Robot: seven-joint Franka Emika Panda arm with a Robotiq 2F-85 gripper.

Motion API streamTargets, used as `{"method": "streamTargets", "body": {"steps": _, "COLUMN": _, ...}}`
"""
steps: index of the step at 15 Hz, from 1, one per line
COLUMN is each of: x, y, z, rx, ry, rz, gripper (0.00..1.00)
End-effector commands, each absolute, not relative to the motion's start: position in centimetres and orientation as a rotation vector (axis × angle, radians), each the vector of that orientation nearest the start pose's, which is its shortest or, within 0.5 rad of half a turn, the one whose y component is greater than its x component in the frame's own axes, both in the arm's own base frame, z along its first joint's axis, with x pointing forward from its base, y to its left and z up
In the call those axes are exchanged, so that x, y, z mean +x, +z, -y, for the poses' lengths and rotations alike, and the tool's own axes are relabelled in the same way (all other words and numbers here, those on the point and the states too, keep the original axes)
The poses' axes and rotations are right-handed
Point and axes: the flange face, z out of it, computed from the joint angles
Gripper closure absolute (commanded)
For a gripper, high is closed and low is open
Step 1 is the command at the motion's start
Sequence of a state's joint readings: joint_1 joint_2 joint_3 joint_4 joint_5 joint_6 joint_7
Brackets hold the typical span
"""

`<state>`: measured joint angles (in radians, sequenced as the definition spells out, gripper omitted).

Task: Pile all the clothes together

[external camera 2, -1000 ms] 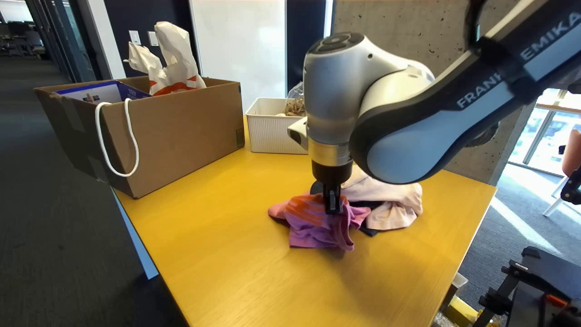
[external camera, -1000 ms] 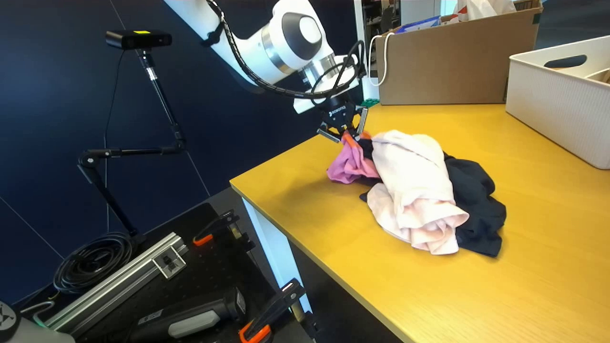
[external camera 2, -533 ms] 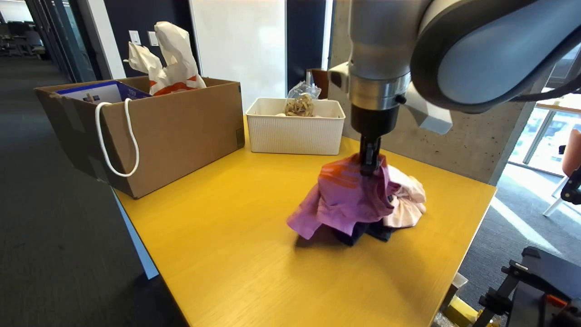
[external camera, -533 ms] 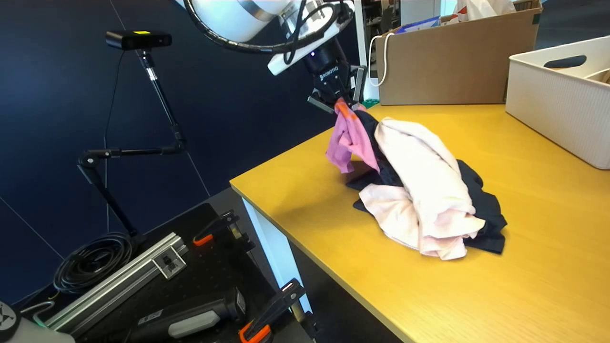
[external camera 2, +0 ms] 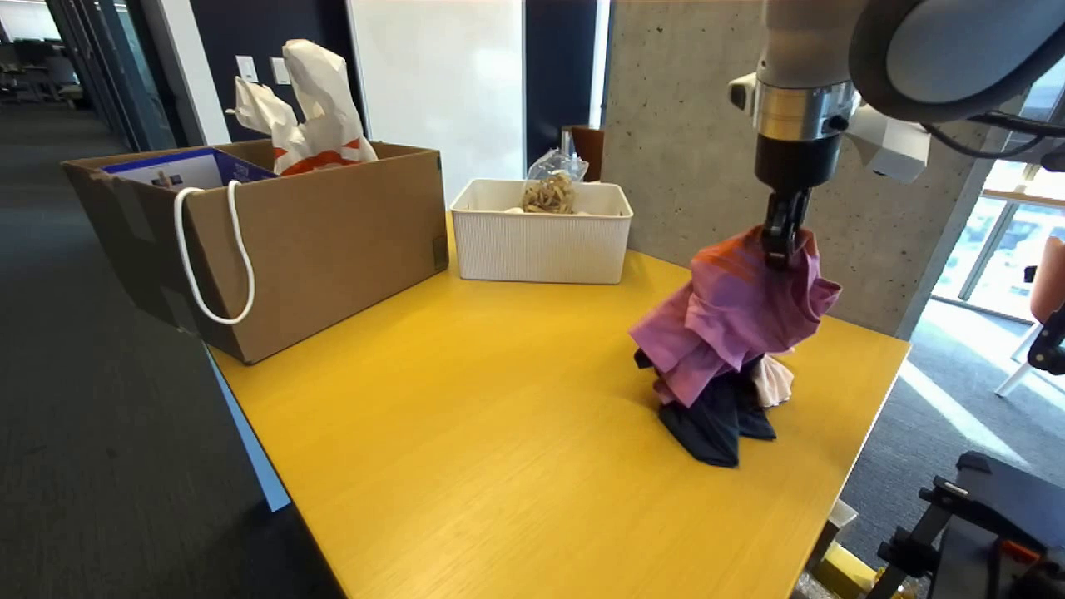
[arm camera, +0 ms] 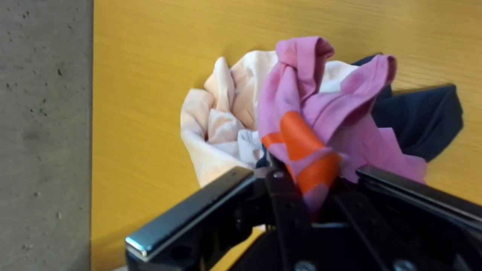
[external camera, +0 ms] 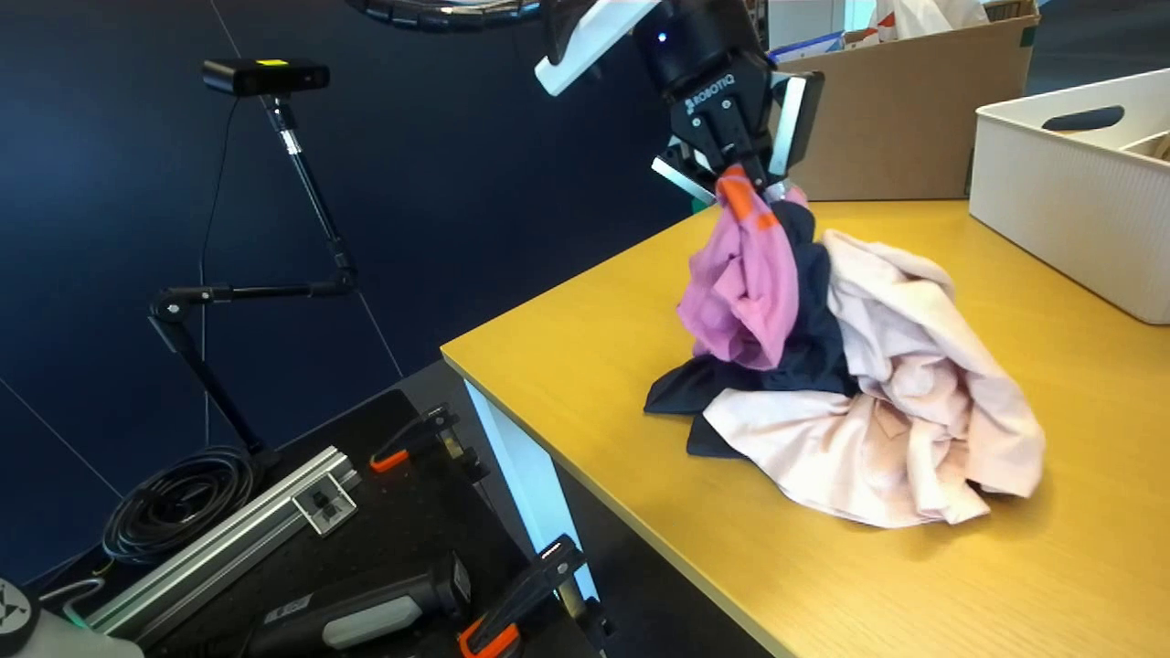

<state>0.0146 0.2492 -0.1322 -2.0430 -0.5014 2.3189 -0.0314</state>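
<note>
Pinching the orange-printed pink garment (external camera: 745,292) in the Robotiq gripper (external camera: 754,183), upper middle in an exterior view, above-left of the cream-white garment (external camera: 914,366).

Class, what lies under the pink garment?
The navy garment shows below the pink garment, with the cream-white garment against it; how far either extends under the pink is hidden.

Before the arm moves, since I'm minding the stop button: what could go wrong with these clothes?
The gripper pinches only a bunched part of the pink garment; the rest hangs loose, so it might slip out.
The navy garment rises close to the gripper; I cannot tell whether it is pinched too. If so, raising the gripper could drag it along, perhaps with the cream-white garment that partly overlaps it.
</note>
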Motion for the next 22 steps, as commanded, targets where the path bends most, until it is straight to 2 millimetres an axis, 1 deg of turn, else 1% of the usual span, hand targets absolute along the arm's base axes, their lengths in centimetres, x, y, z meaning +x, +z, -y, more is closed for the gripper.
{"method": "streamTargets", "body": {"steps": 1, "x": 59.7, "y": 30.2, "z": 12.4, "rx": -3.533, "ry": 0.135, "rz": 0.309, "gripper": 0.97}}
{"method": "streamTargets", "body": {"steps": 2, "x": 60.6, "y": 28.6, "z": 13.3, "rx": -3.533, "ry": 0.152, "rz": 0.303, "gripper": 0.97}}
{"method": "streamTargets", "body": {"steps": 3, "x": 61.1, "y": 27.5, "z": 13.9, "rx": -3.539, "ry": 0.158, "rz": 0.285, "gripper": 0.97}}
{"method": "streamTargets", "body": {"steps": 4, "x": 62.1, "y": 25.7, "z": 14.3, "rx": -3.534, "ry": 0.181, "rz": 0.301, "gripper": 0.97}}
{"method": "streamTargets", "body": {"steps": 7, "x": 64.4, "y": 21.6, "z": 14.9, "rx": -3.535, "ry": 0.239, "rz": 0.318, "gripper": 0.97}}
{"method": "streamTargets", "body": {"steps": 8, "x": 64.7, "y": 20.8, "z": 14.8, "rx": -3.532, "ry": 0.25, "rz": 0.336, "gripper": 0.97}}
{"method": "streamTargets", "body": {"steps": 9, "x": 65.5, "y": 19.7, "z": 14.5, "rx": -3.534, "ry": 0.234, "rz": 0.365, "gripper": 0.97}}
{"method": "streamTargets", "body": {"steps": 10, "x": 65.6, "y": 19.5, "z": 14.0, "rx": -3.529, "ry": 0.222, "rz": 0.392, "gripper": 0.82}}
{"method": "streamTargets", "body": {"steps": 11, "x": 65.0, "y": 19.9, "z": 13.4, "rx": -3.522, "ry": 0.23, "rz": 0.415, "gripper": 0.64}}
{"method": "streamTargets", "body": {"steps": 12, "x": 64.4, "y": 20.1, "z": 12.9, "rx": -3.517, "ry": 0.244, "rz": 0.424, "gripper": 0.59}}
{"method": "streamTargets", "body": {"steps": 13, "x": 63.8, "y": 20.6, "z": 12.5, "rx": -3.523, "ry": 0.226, "rz": 0.442, "gripper": 0.51}}
{"method": "streamTargets", "body": {"steps": 14, "x": 62.6, "y": 21.6, "z": 11.8, "rx": -3.519, "ry": 0.219, "rz": 0.433, "gripper": 0.44}}
{"method": "streamTargets", "body": {"steps": 17, "x": 60.6, "y": 24.7, "z": 11.0, "rx": -3.518, "ry": 0.172, "rz": 0.433, "gripper": 0.21}}
{"method": "streamTargets", "body": {"steps": 19, "x": 59.8, "y": 26.7, "z": 11.0, "rx": -3.518, "ry": 0.141, "rz": 0.439, "gripper": 0.08}}
{"method": "streamTargets", "body": {"steps": 20, "x": 59.9, "y": 27.6, "z": 11.4, "rx": -3.528, "ry": 0.101, "rz": 0.472, "gripper": 0.01}}
{"method": "streamTargets", "body": {"steps": 21, "x": 60.2, "y": 28.0, "z": 11.7, "rx": -3.519, "ry": 0.089, "rz": 0.483, "gripper": 0.0}}
{"method": "streamTargets", "body": {"steps": 22, "x": 60.5, "y": 28.1, "z": 12.3, "rx": -3.511, "ry": 0.083, "rz": 0.506, "gripper": 0.0}}
